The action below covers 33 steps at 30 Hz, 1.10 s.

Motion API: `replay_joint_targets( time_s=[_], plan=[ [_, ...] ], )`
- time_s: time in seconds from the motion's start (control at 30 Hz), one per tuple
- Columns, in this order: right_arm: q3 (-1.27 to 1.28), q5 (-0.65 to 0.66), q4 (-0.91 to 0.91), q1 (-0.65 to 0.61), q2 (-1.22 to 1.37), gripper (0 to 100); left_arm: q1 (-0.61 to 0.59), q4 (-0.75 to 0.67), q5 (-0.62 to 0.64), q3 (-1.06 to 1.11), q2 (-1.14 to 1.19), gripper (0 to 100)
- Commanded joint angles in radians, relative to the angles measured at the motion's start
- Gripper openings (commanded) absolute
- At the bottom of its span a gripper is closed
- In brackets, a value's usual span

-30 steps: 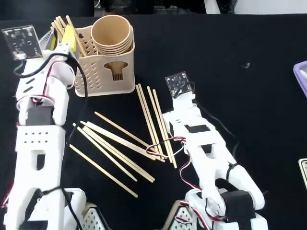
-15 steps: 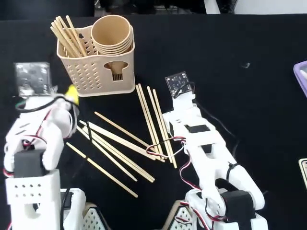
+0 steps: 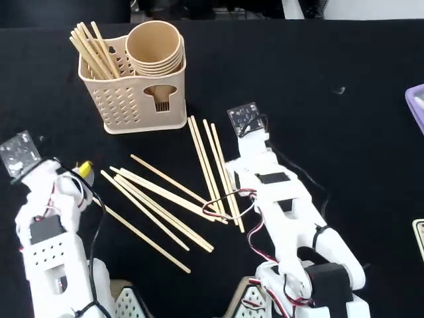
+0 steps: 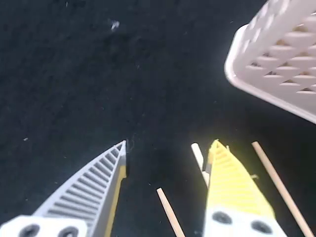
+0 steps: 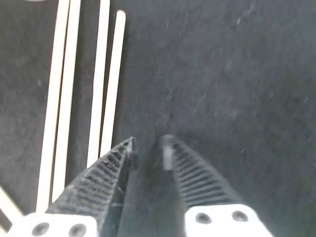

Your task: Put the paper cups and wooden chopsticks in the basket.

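Fingers (image 4: 94,190) of the left gripper (image 4: 169,144) are held spread wide with nothing between them, one grey and one yellow. This gripper is seen over the black table (image 3: 318,99) at the lower left of the high view, just beside the ends of some loose chopsticks (image 3: 165,212). A corner of the basket (image 3: 136,103) is seen at the upper right of the left wrist view.

The right gripper (image 5: 149,139) is parted only narrowly and nothing is gripped — its tips are placed over bare table beside four of the loose chopsticks, which lie side by side.

In the high view the basket stands at the upper left. Stacked paper cups (image 3: 156,46) are held in one compartment and bundled chopsticks (image 3: 93,46) lean in the other. The loose chopsticks are scattered across the middle of the frame, between the two arms.
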Motion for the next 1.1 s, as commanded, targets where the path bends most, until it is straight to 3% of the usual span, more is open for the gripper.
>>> replay_joint_targets(
  time_s=[0.0,0.1,0.4,0.73,0.8,0.9,1.07],
  plan=[
    [-0.125,0.003,0.173,-0.057,0.002,18.7,-0.013,-0.094,0.017,0.061,-0.015,24],
    [-0.174,0.002,0.275,-0.095,0.005,16.9,-0.013,-0.114,0.02,0.084,-0.015,24],
    [-0.194,0.002,0.27,-0.176,0.073,16.4,-0.005,-0.112,0.014,0.091,-0.015,22],
    [-0.447,0.011,0.402,-0.1,0.367,16.2,-0.005,-0.106,0.014,0.093,-0.015,22],
    [-0.461,0.034,0.411,-0.094,0.384,13.0,-0.005,-0.106,0.014,0.093,-0.015,22],
    [-0.46,0.112,0.425,-0.098,0.386,0.8,-0.005,-0.106,0.014,0.093,-0.015,22],
    [-0.464,0.138,0.425,-0.011,0.364,1.1,-0.005,-0.106,0.014,0.093,-0.015,22]
  ],
)
